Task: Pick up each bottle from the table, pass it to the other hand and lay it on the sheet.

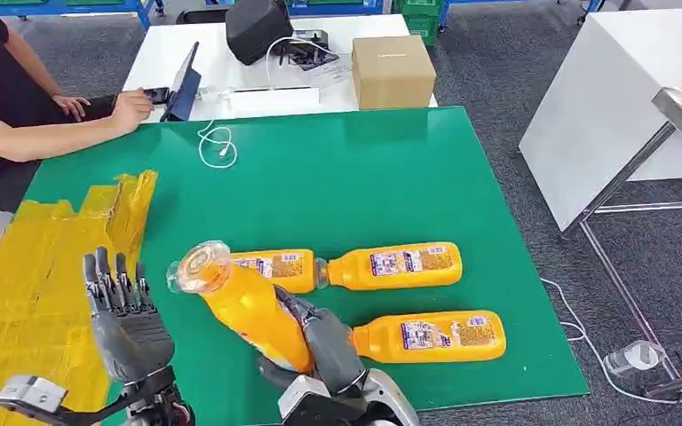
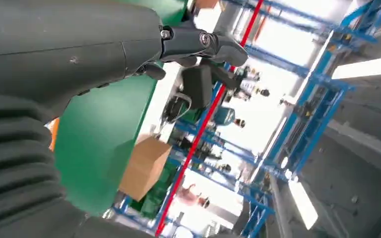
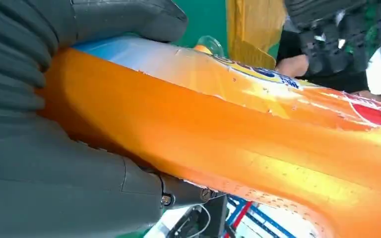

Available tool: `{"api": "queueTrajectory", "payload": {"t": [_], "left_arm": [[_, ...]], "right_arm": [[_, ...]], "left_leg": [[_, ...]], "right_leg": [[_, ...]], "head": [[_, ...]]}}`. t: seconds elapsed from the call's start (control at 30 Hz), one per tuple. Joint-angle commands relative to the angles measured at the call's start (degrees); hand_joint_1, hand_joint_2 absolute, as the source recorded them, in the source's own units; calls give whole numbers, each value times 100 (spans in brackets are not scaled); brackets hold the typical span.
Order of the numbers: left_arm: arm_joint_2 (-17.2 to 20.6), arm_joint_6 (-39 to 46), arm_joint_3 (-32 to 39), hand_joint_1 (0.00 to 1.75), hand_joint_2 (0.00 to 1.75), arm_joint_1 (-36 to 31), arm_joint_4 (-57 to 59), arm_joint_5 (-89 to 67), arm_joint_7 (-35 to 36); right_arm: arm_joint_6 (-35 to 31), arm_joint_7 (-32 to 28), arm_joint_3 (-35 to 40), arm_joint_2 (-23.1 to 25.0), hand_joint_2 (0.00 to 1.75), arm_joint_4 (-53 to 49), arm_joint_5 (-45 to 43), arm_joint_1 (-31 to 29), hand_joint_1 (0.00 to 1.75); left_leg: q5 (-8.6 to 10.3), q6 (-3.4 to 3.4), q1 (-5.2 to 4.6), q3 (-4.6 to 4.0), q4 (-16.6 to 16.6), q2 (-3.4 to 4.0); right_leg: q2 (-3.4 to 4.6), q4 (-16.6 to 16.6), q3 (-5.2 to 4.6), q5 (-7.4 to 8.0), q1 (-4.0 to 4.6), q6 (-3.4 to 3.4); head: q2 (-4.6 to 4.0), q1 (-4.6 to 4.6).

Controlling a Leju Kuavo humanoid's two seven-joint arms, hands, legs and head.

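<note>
The right robot hand grips an orange bottle low on its body, lifted off the green bench and tilted, clear cap leaning left toward the left robot hand. That left hand moves in wide and upright, fingers apart, just beside the bottle and near the yellow sheet. The risk: with such a low grip the smooth bottle could swing or slip during the pass, dropping onto the three bottles lying on the bench.

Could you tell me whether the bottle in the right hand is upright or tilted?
Tilted: the bottle leans toward the left hand, gripped low by the right hand.
</note>
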Motion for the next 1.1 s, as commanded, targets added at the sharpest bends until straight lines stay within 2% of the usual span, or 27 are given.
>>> {"api": "queueTrajectory", "payload": {"t": [0.03, 0.27, 0.37, 1.1], "left_arm": [[91, -286, -222, 0, 175, -230, 678, -305, 15], [69, -392, -234, 0, 175, -233, 640, -540, 15], [163, -741, -387, 0, 175, -282, 711, -757, 15], [264, -1429, -570, 0, 175, -406, 868, -969, 15]], "right_arm": [[83, -66, -155, -181, 175, -5, -14, -291, 175], [256, 121, -82, -261, 175, 69, 90, -447, 175], [345, 241, 1, -249, 175, 262, 167, -648, 175], [516, 348, -59, -208, 175, 504, 200, -1089, 175]], "left_leg": [[7, 4, 8, -4, -2, -15], [4, 4, 5, -8, 0, -7], [5, 4, 5, -6, -3, -6], [8, 4, 5, -7, -5, -8]], "right_leg": [[-16, -13, 7, 7, 9, -9], [-8, -9, 2, 6, 8, -7], [-8, -11, 5, 7, 7, -8], [-9, -11, 4, 7, 7, -8]], "head": [[0, 2], [0, 2], [0, 2], [0, 2]]}}
